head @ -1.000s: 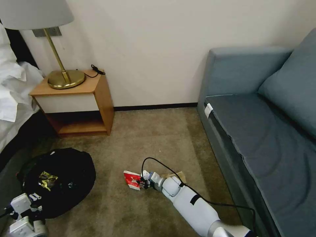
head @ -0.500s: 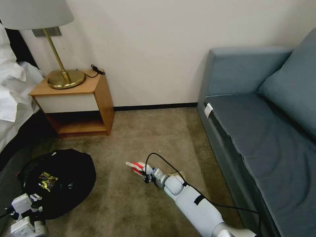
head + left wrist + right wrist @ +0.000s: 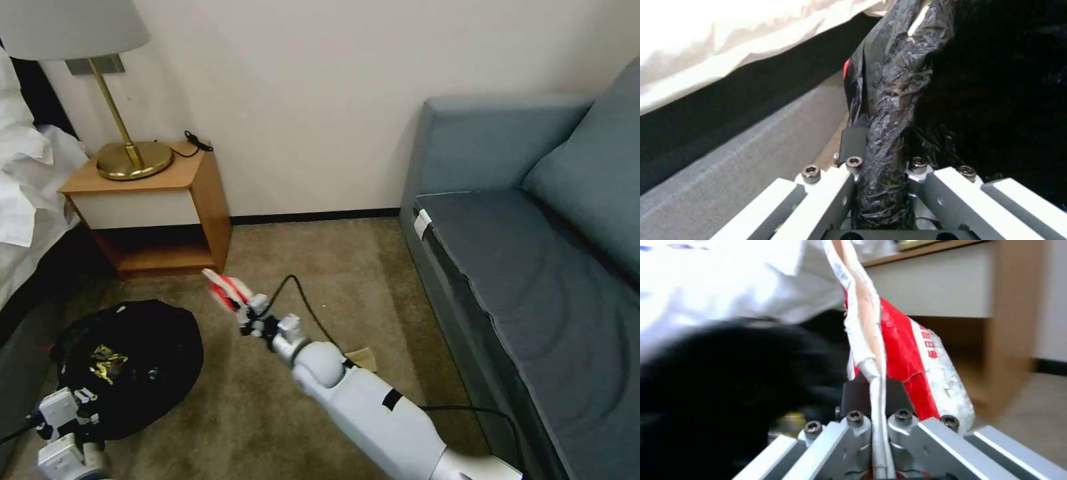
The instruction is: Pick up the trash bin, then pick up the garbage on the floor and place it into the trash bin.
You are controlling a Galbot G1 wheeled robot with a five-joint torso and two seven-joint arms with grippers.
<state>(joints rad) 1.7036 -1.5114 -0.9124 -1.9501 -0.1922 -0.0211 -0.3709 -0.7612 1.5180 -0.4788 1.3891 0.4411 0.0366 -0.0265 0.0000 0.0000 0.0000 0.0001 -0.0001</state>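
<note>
Right end effector (image 3: 239,308): sitting left of centre in the head view, raised off the carpet, its fingers (image 3: 896,396) clamping the thin edge of the red-white crumpled packet (image 3: 225,291). The packet is sticking up and to the left beyond the fingertips, between the bin and the nightstand as pictured.

Left end effector (image 3: 67,408): sitting at the lower left of the head view, gripping the near rim of the trash bin (image 3: 127,363); in the left wrist view its fingers (image 3: 852,141) are pinching the bunched black liner at the rim (image 3: 893,110).

Floor: brownish carpet (image 3: 300,267) is filling the middle of the head view, running up to a dark baseboard and a plain pale wall (image 3: 300,100).

Furniture: a wooden nightstand (image 3: 157,210) is standing at the upper left, carrying a brass lamp (image 3: 127,157) with a pale shade. White bedding (image 3: 27,180) is hanging at the left edge. A blue-grey sofa (image 3: 533,267) is occupying the right side.

Container: the trash bin, lined in crinkly black plastic, is holding a yellow-black snack wrapper (image 3: 107,357) near its middle.

Loose litter: a tan crumpled paper (image 3: 363,359) is lying on the carpet just right of the right arm, near the sofa's base.
</note>
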